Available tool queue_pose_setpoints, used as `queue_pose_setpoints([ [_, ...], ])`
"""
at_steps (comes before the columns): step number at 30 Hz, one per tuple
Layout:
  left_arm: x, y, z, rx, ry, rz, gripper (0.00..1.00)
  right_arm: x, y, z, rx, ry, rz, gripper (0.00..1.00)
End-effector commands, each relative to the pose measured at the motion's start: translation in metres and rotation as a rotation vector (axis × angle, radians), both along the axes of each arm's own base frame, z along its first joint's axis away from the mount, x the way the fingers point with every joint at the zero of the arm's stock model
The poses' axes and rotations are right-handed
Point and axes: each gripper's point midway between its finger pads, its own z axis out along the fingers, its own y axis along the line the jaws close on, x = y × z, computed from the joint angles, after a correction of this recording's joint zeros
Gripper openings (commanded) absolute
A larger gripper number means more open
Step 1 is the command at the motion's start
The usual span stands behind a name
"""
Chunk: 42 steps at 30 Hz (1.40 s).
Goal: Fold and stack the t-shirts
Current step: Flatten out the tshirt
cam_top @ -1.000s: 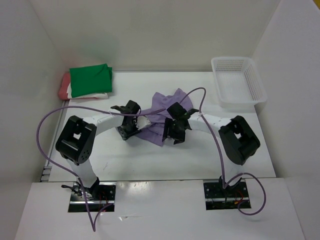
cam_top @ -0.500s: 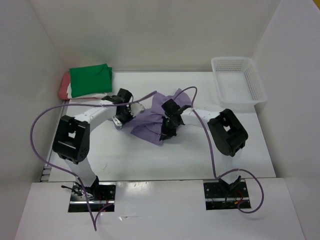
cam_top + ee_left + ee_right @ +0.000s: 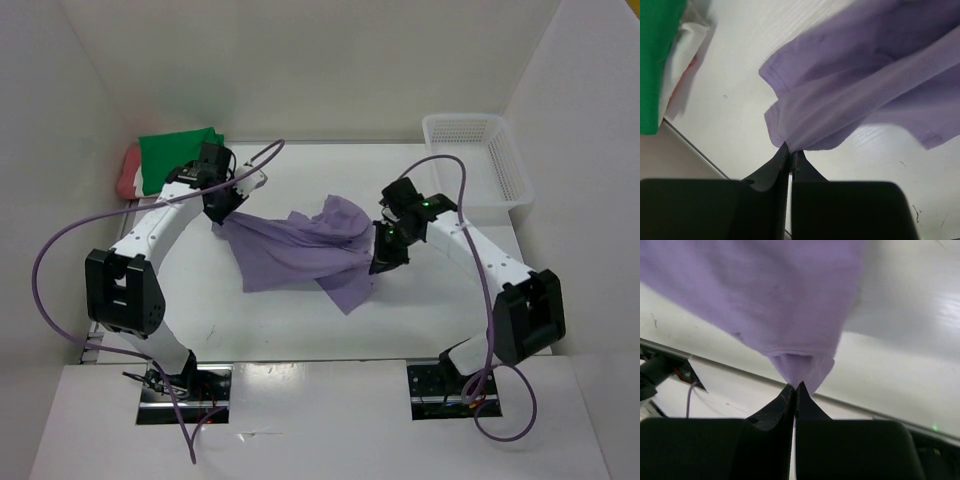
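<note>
A lavender-purple t-shirt [image 3: 300, 250] hangs stretched between both grippers above the table's middle. My left gripper [image 3: 222, 218] is shut on its left end; in the left wrist view the closed fingertips [image 3: 790, 150] pinch the purple cloth [image 3: 860, 95]. My right gripper [image 3: 380, 262] is shut on the shirt's right end, and the right wrist view shows a bunch of purple cloth [image 3: 770, 300] rising from its closed tips [image 3: 796, 387]. A folded stack stands at the back left: a green t-shirt [image 3: 178, 157] on top, a cream-white one [image 3: 190, 191] under it, a salmon-red one [image 3: 129, 172] at the bottom.
A white mesh basket [image 3: 475, 163] stands at the back right of the table [image 3: 300, 330]. White walls enclose the table on the left, back and right. Purple cables loop from both arms. The folded stack lies close beside my left gripper.
Both grippers closed on the purple shirt, lifted it and moved apart, left toward the back left and right toward the right. The crumpled shirt now hangs spread between them.
</note>
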Motion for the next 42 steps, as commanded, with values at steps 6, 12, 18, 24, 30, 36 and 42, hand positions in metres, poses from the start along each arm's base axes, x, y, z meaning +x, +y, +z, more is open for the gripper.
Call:
queue_pose_setpoints([
  [6,0.003,0.019,-0.006,0.073,0.03,0.0,0.07,0.005,-0.087,0.055,-0.024,-0.071,-0.171,0.0],
  [12,-0.01,0.005,-0.03,0.084,0.098,-0.04,0.74,0.004,-0.048,0.049,0.102,-0.034,-0.091,0.0],
  [18,-0.035,-0.057,0.015,-0.052,0.009,-0.238,0.84,0.024,-0.056,0.042,0.048,-0.056,-0.16,0.0],
  [24,-0.128,-0.104,-0.055,0.003,0.321,-0.56,0.59,0.053,-0.065,0.046,0.076,-0.08,-0.211,0.0],
  [30,-0.136,-0.077,-0.101,0.183,0.307,-0.514,0.71,0.059,-0.058,0.049,0.119,-0.102,-0.195,0.0],
  [36,-0.118,-0.078,-0.119,0.216,0.263,-0.461,0.78,0.052,-0.059,0.039,0.112,-0.072,-0.196,0.0],
  [42,-0.113,-0.092,-0.135,0.162,0.274,-0.441,0.78,0.049,-0.063,0.031,0.088,-0.059,-0.196,0.0],
])
